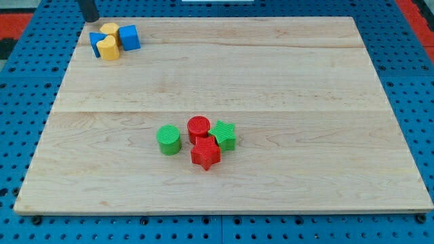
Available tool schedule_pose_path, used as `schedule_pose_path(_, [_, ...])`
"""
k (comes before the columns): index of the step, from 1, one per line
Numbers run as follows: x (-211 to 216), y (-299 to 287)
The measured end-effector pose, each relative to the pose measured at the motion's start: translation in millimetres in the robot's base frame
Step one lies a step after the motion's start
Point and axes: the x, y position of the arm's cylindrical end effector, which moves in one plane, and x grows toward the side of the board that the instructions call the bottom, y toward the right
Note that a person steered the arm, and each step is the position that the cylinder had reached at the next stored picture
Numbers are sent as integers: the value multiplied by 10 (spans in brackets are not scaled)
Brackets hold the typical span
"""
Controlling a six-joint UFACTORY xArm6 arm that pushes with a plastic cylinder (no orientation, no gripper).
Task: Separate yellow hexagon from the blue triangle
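Observation:
The yellow hexagon [110, 30] lies in the top left corner of the wooden board [271, 74]. The blue triangle [95, 40] is just to its lower left, touching it and partly hidden behind a second yellow block [108, 49]. A blue cube [129, 37] touches the hexagon on its right. My tip [90, 19] stands at the board's top edge, just up and left of the hexagon and above the blue triangle, a small gap away from both.
A cluster sits in the lower middle of the board: a green cylinder [169, 139], a red cylinder [199, 127], a green star [223, 135] and a red star [205, 154]. The board's left and top edges are close to the yellow and blue group.

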Motion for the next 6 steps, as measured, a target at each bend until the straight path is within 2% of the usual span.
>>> schedule_pose_path(2, [108, 80])
schedule_pose_path(6, [660, 581])
